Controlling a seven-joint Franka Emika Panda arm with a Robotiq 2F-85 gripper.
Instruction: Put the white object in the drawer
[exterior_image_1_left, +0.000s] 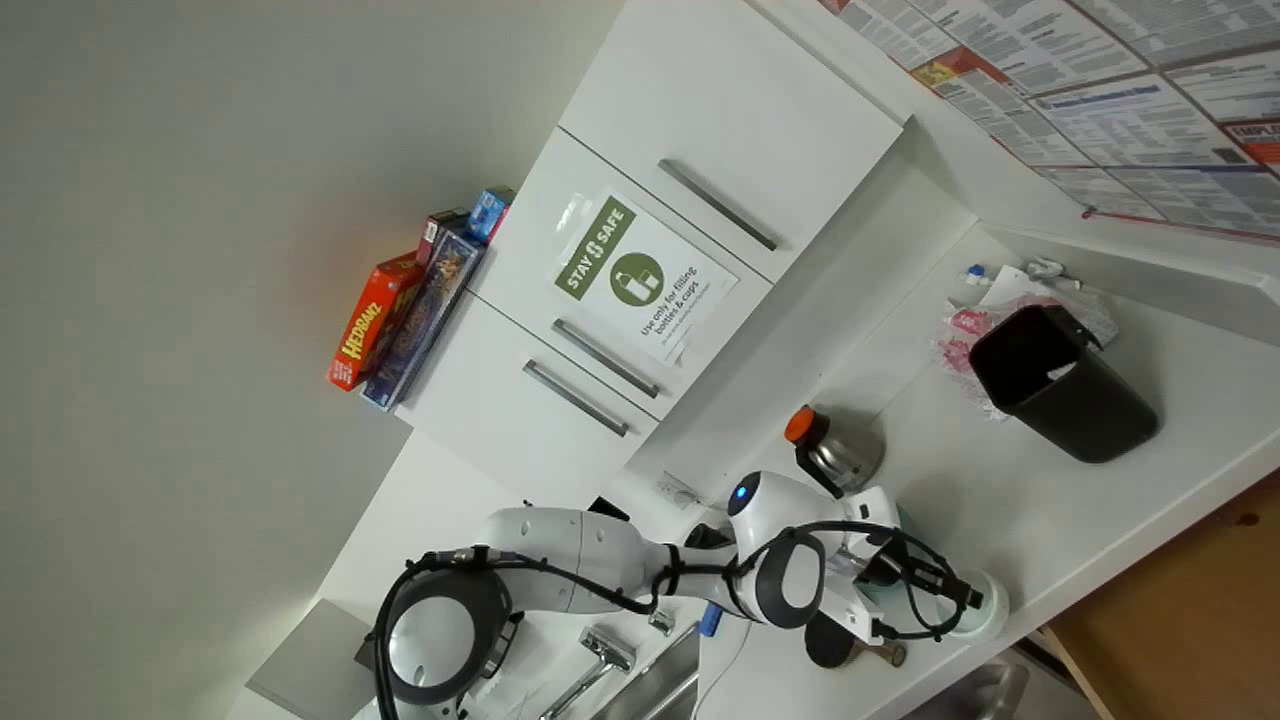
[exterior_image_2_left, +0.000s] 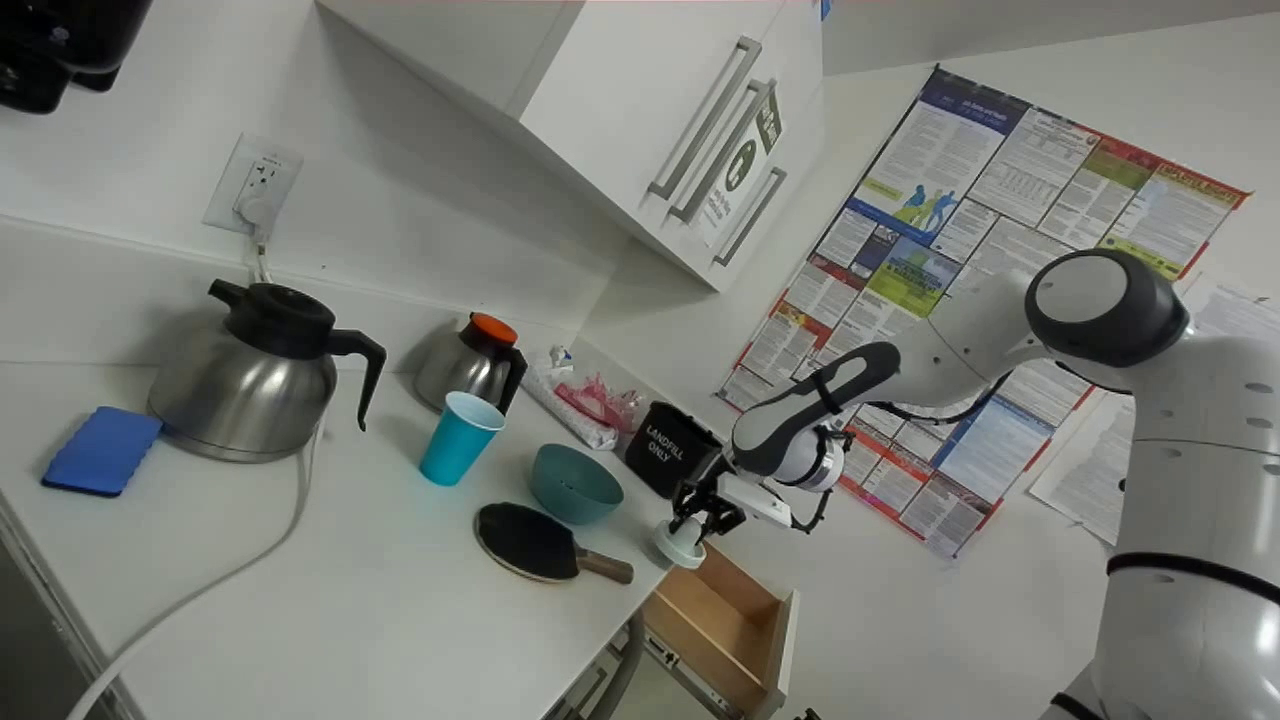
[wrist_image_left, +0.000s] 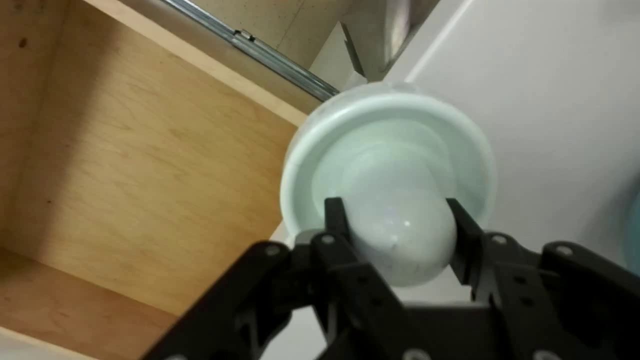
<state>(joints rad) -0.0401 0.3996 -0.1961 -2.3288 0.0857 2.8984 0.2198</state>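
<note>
The white object (wrist_image_left: 400, 240) is round with a wide pale rim and a rounded knob. My gripper (wrist_image_left: 395, 207) has a finger on each side of the knob and is shut on it. In an exterior view, the gripper (exterior_image_2_left: 703, 510) holds the white object (exterior_image_2_left: 680, 545), rim downward, at the counter's corner beside the drawer. I cannot tell whether its rim touches the counter. The drawer (wrist_image_left: 165, 170) is pulled open, with a bare wooden bottom, left of the object in the wrist view. It shows in both exterior views (exterior_image_1_left: 1180, 600) (exterior_image_2_left: 735, 625), below the counter edge.
A teal bowl (exterior_image_2_left: 577, 485), a paddle (exterior_image_2_left: 530, 543) and a blue cup (exterior_image_2_left: 455, 440) stand near the gripper on the counter. A black bin (exterior_image_2_left: 670, 450), a small carafe (exterior_image_2_left: 465, 370), a larger carafe (exterior_image_2_left: 250, 385) and a blue sponge (exterior_image_2_left: 102, 450) are also there.
</note>
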